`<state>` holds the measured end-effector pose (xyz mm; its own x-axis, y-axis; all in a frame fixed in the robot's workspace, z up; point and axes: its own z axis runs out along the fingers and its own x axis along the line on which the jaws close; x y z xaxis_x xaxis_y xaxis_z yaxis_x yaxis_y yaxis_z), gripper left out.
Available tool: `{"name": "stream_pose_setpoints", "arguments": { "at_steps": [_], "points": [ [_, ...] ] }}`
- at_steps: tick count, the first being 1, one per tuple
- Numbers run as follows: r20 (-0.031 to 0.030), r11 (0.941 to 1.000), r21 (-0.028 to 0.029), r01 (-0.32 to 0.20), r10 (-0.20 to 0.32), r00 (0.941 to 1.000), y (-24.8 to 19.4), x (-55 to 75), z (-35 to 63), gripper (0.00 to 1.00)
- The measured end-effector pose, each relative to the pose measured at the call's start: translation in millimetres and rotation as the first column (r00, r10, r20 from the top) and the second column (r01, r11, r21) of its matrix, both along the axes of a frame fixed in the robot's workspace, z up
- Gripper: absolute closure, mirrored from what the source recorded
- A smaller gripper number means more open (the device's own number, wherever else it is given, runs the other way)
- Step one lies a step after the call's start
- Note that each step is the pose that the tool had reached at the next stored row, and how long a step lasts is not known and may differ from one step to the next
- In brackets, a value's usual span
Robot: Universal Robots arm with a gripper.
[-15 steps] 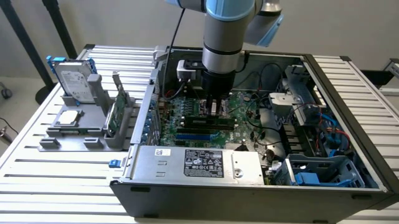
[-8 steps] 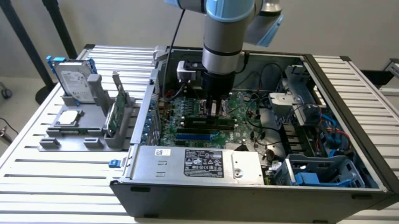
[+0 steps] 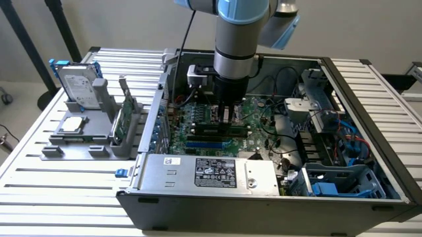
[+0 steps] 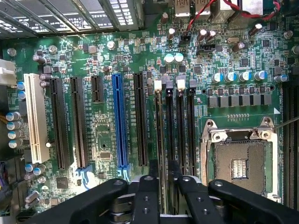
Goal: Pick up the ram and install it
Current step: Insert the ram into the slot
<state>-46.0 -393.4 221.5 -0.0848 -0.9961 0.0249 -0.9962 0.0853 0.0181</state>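
The ram [image 3: 204, 130] is a thin green stick standing on edge along a memory slot of the motherboard [image 3: 197, 143] inside the open computer case. My gripper [image 3: 228, 123] reaches straight down onto the stick's middle, its fingers part open around it. In the wrist view the ram [image 4: 161, 135] runs edge-on away from my gripper [image 4: 167, 186], lined up with the first of the memory slots [image 4: 190, 130], near a white latch [image 4: 158, 85]. Whether the stick is pressed fully into the slot I cannot tell.
The CPU socket [image 4: 238, 163] lies beside the memory slots, and a blue expansion slot [image 4: 119, 121] on the other side. The power supply [image 3: 211, 173] fills the case's near side. At the exterior view's left, a grey stand [image 3: 79, 143] holds a hard drive [image 3: 78, 89] and an expansion card [image 3: 125, 121].
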Motion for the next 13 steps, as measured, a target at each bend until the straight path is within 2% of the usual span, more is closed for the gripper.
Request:
{"name": "stream_pose_setpoints", "arguments": {
  "at_steps": [1,13],
  "points": [
    [-0.0001,1.0,0.0,0.0,0.0,1.0,0.0,0.0,0.7,0.71],
    [-0.0001,1.0,-0.0001,0.0,0.0,1.0,0.0,0.0,27.1,0.71]
  ]
}}
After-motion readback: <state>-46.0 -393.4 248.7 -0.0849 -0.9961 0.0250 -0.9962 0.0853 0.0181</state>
